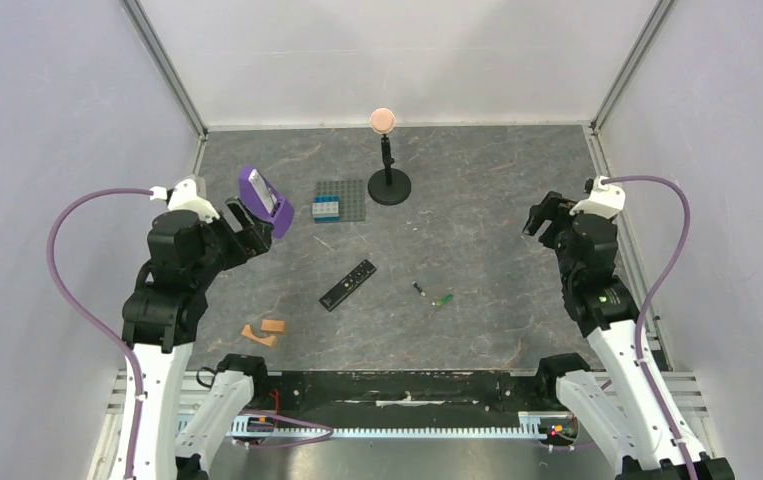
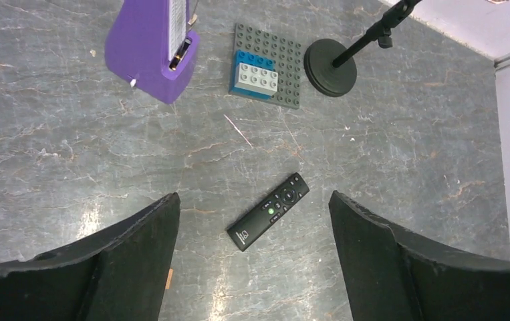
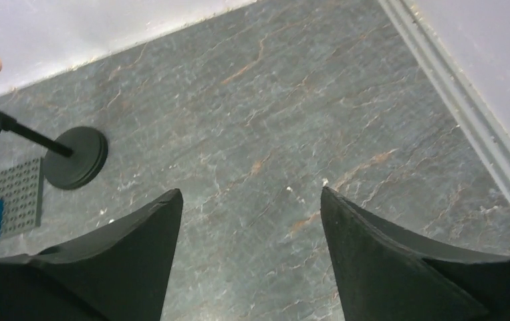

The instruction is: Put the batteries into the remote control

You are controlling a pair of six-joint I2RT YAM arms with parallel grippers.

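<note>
The black remote control [image 1: 348, 284] lies button side up near the table's middle; in the left wrist view the remote control [image 2: 268, 210] sits on the floor between and beyond my open fingers. Two batteries lie to its right: a dark one [image 1: 420, 289] and a bright green one [image 1: 443, 299]. My left gripper [image 1: 249, 222] hovers high at the left, open and empty, shown in its own view as the left gripper [image 2: 253, 200]. My right gripper [image 1: 545, 214] is raised at the far right, open over bare table, seen from its wrist as the right gripper [image 3: 246, 194].
A purple device [image 1: 263, 199] stands by the left gripper. A grey studded baseplate [image 1: 344, 201] with blue and white bricks and a black stand [image 1: 388, 180] with a peach ball sit at the back. Orange-tan blocks [image 1: 265, 330] lie front left.
</note>
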